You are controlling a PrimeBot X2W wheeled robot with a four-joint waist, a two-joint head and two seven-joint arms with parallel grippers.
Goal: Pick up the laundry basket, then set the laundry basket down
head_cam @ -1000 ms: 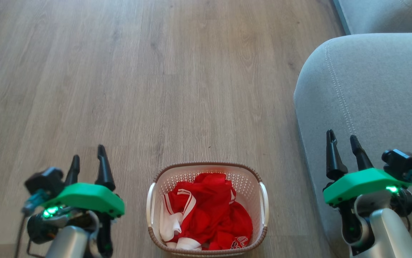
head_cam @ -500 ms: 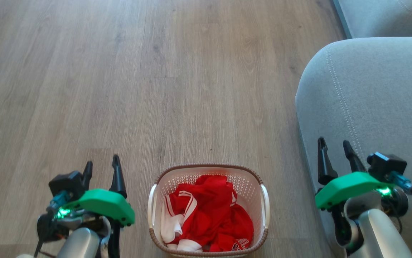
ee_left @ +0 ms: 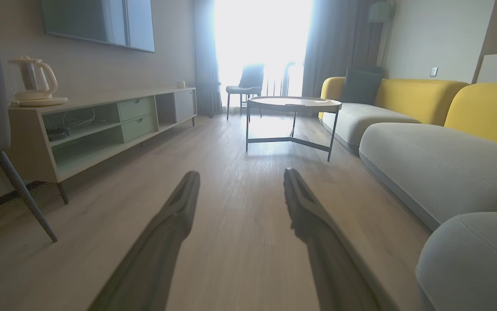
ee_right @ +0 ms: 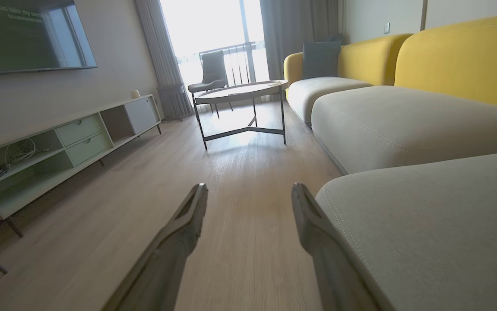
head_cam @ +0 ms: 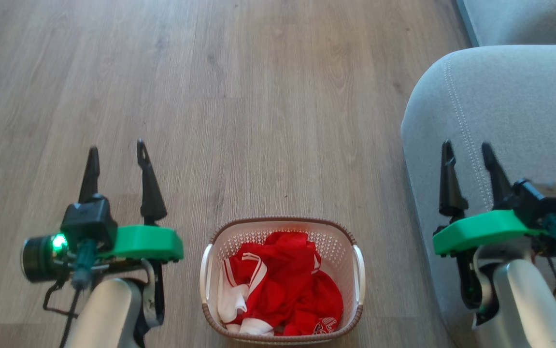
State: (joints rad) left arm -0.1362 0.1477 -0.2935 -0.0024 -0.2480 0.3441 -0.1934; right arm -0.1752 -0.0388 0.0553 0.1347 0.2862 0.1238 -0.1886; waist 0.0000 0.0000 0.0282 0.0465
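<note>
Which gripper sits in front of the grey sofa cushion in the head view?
The right gripper: open, it is seen against the grey sofa cushion, while the left gripper, also open, has wood floor behind it.

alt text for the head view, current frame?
A small white perforated laundry basket with a brown rim, holding red-and-white clothes, sits on the wood floor at bottom centre. The left gripper and right gripper flank it, both open, touching nothing. A grey sofa cushion is at right.
</note>
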